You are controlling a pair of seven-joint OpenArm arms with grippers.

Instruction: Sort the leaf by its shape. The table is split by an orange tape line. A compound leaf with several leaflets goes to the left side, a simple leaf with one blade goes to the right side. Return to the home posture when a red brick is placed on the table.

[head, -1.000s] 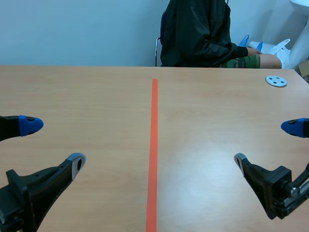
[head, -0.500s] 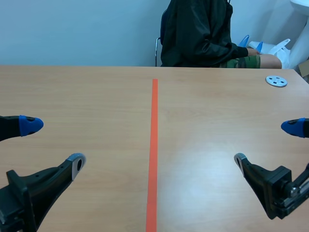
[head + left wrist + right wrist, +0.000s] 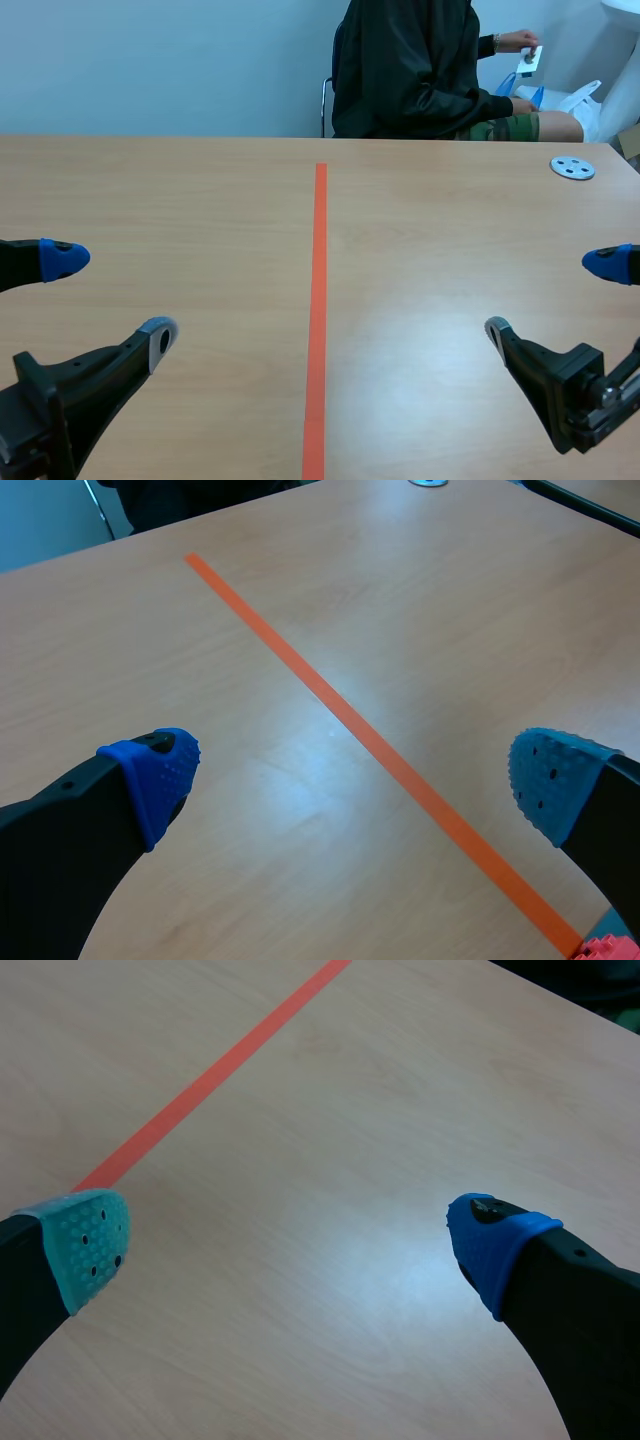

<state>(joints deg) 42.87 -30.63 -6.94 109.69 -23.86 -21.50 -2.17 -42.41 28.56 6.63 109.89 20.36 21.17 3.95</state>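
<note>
Robotics lab or test room, not a home. Light-wood counter (image 3: 180, 190) split down the middle by an orange tape line (image 3: 319, 300). Two black robot arms sit at its near edge, left tool (image 3: 112, 297) and right tool (image 3: 550, 296), both with dotted pads. Plain pale blue wall (image 3: 150, 60) behind. A person (image 3: 410, 70) in a dark jacket sits on a metal-frame chair (image 3: 326, 100) across the counter, with white plastic bags (image 3: 585, 100) beside them. Small grey disc (image 3: 572, 168) near the counter's far right corner.

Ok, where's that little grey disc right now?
In the scene view the disc lies flat on the table near its far edge, well right of the tape line, close to the seated person.
</note>
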